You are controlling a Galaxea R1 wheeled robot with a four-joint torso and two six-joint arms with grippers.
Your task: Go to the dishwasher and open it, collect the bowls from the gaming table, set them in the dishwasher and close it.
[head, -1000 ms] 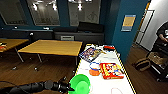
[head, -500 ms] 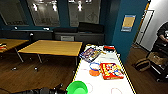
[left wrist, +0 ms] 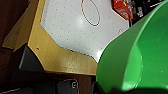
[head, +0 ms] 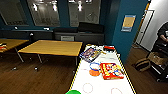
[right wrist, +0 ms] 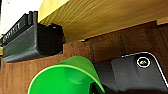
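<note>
The gaming table (head: 82,77) is a long white top with a yellow-and-black edge, running away from me. An orange bowl (head: 94,72) stands on it beside a red box, with a blue ring-shaped thing just behind it. The rim of a wide bright green bowl (head: 73,92) shows at the table's near left corner. That green bowl (left wrist: 140,55) hangs large and close over the table's corner (left wrist: 50,57), held by my left gripper. A green bowl (right wrist: 65,77) also sits close in the right wrist view, below the table's wooden side (right wrist: 105,17); the grip on it is hidden.
Flat game boxes (head: 111,71) (head: 90,53) lie on the table. A yellow-wood table (head: 52,47) stands to the left over dark wood floor. A teal wall (head: 122,37) rises right of the table. A person (head: 163,35) and a bag (head: 142,64) are at the far right.
The green bowl has sunk from well inside the head view to its lower edge. The rest of the scene has barely shifted.
</note>
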